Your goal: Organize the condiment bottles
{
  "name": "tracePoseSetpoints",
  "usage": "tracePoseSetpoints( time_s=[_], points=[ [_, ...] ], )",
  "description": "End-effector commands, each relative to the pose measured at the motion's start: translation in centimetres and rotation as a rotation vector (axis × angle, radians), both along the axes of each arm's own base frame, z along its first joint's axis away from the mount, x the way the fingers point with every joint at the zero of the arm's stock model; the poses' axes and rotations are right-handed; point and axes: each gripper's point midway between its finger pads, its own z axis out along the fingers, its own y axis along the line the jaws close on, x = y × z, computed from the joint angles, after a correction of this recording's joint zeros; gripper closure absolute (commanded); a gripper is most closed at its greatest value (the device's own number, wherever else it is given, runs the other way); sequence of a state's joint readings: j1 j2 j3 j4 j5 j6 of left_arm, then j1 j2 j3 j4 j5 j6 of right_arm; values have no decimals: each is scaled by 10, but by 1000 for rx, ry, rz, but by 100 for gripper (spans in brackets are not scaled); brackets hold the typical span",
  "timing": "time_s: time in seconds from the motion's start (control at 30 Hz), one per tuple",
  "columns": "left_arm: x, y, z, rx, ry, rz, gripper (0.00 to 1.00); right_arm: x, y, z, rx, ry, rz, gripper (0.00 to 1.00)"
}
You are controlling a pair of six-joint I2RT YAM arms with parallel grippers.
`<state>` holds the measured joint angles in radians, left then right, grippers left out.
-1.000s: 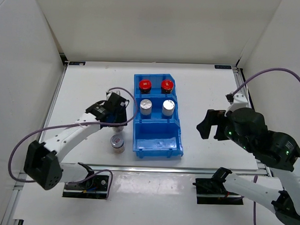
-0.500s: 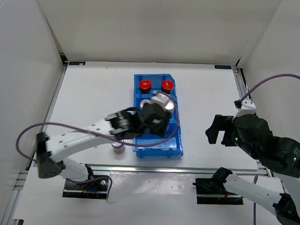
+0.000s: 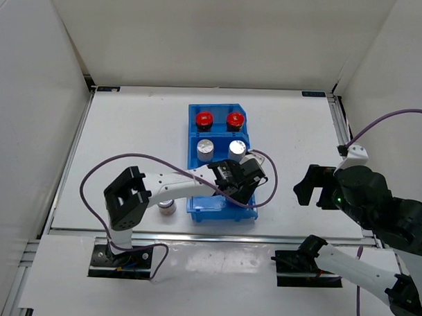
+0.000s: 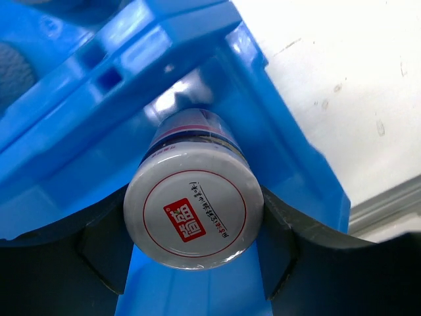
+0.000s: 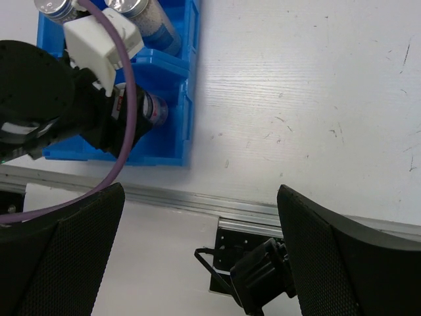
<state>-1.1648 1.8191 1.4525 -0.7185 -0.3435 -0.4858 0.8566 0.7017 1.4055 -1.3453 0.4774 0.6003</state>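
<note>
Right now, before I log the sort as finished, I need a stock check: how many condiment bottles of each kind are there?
Red-capped bottles: 2
Silver-capped bottles: 2
Grey-topped bottles: 2 (one in the left gripper)
Total: 6

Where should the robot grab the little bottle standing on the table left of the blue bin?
Probably best to grip the bottle around its round body just below the cap, coming straight down from above. It stands upright and apart from the bin, so its sides are free, and the flat top gives nothing to pinch.
</note>
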Motion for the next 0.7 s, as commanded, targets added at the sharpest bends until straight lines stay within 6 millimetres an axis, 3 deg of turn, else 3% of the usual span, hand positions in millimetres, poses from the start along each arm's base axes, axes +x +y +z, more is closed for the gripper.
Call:
tracePoseSetpoints(
  time_s=[0.0,0.03,0.07,0.2,0.3,0.37,0.43,0.5,0.53,0.6,0.63,0.67],
  points=[
    [17,-29,28,-139,-30,-8,49,-3,-10,7,10,-15,-30,0],
    [19,-28,21,-130,-15,-6,44,-3,-10,7,10,-15,-30,0],
    [20,-28,21,-129,-15,-6,32,-4,-11,8,10,-15,-30,0],
    [19,-26,13,-111,-7,-6,9,-3,-10,10,3,-18,-25,0],
    [24,-13,32,-109,-64,30,0,-3,-10,13,10,-24,-25,0],
    [28,13,62,-90,-132,78,0,-5,-12,14,18,-31,-25,0],
    [24,37,118,-140,-265,114,0,-5,-12,14,18,-31,-25,0],
    [16,60,151,-187,-346,138,0,-5,-12,14,18,-31,-25,0],
    [10,87,169,-238,-382,176,0,-5,-12,14,18,-31,-25,0],
    [5,115,172,-281,-379,223,0,-5,-12,11,11,-25,-25,0],
    [2,130,152,-270,-344,240,0,-3,-10,9,10,-24,-25,0],
    [6,158,152,-304,-325,321,0,-4,-8,13,35,-35,-15,0]
  ],
)
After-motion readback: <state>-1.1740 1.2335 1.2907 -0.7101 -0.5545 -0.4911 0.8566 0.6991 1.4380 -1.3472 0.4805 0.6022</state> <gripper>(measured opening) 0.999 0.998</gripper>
